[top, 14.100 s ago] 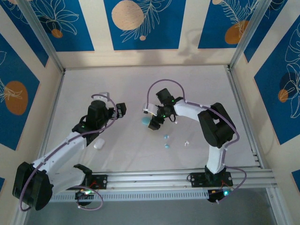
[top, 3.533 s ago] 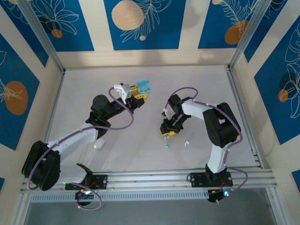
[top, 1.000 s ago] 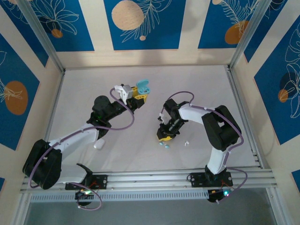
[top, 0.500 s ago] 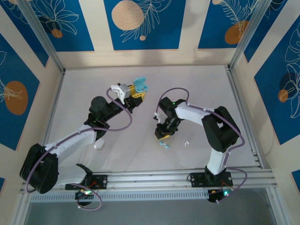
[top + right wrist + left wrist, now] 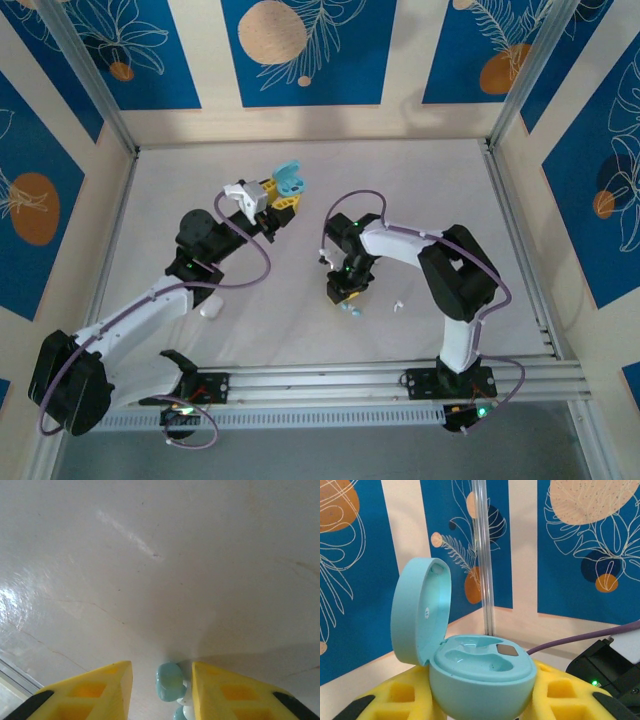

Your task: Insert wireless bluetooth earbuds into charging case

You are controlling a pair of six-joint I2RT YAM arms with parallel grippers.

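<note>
Starting at the near edge: just beside the left arm's white link lies a white oval piece [image 5: 210,308], flat on the table [image 5: 450,200]. Across to the right, the right gripper [image 5: 343,291] is down low, nose pointing at the tabletop. The wrist camera gives us the close look. Its yellow fingers [image 5: 100,692] stand a little apart, and a light blue earbud [image 5: 168,681] sits on the table in the gap. It is up against the finger on the picture's right, with bare table showing on its other side (so nothing pinched there, on this evidence). A second blue bud [image 5: 179,714] peeps in just below it at the frame's edge. From above, a white earbud [image 5: 397,304] lies by itself to the right of that pair, apart from them.

Further out now, the left gripper [image 5: 281,198] is held up and clamped on the light blue charging case [image 5: 480,677], the body wedged between its yellow pads [image 5: 560,692]. The lid [image 5: 420,612] is hinged up and open, and the moulded sockets face upward. Beyond it stands the blue-and-cream back wall [image 5: 310,50].
</note>
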